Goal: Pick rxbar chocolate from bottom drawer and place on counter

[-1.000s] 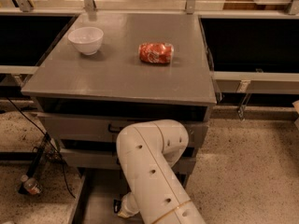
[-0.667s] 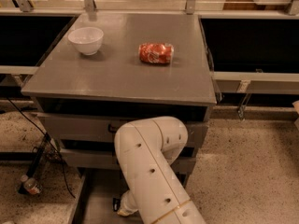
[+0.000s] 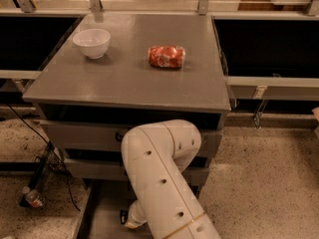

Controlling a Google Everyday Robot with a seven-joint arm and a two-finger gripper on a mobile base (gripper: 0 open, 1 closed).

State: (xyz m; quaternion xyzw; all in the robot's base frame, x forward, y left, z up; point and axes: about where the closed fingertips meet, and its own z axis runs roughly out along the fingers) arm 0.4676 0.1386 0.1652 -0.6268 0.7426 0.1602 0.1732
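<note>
1. The rxbar chocolate (image 3: pixel 123 216) shows only as a small black sliver low in the scene. It lies in the bottom drawer (image 3: pixel 105 209), against the left side of the arm's lower end. Most of it is hidden, so its shape cannot be told.
2. The bottom drawer stands open toward the near edge. Its plain grey floor and low left wall are in view, left of the arm.
3. No lettering can be read on the bar. The red can (image 3: pixel 166 57) has pale markings on its side, but these cannot be read either.
4. The robot's white arm (image 3: pixel 159 173) enters from the near right. It rises to a rounded elbow in front of the two upper drawer fronts (image 3: pixel 84 136), then bends down and left into the bottom drawer. Small dark holes dot its shell, and a thin tan band rings it near the bottom edge.
5. The claw (image 3: pixel 130 224) is at the arm's lower end, down inside the bottom drawer, just beside the black sliver. The arm hides most of it. It is shut, but whether it is clamped on anything thin cannot be told.
6. Above the drawers, the bench (image 3: pixel 129 83) is a broad, smooth grey metal top. A white bowl (image 3: pixel 91 42) stands upright at its far left. The red can lies on its side toward the far middle, well apart from the bowl.
7. A small plastic bottle (image 3: pixel 31 197) lies on the speckled floor (image 3: pixel 269 183), left of the cabinet.
</note>
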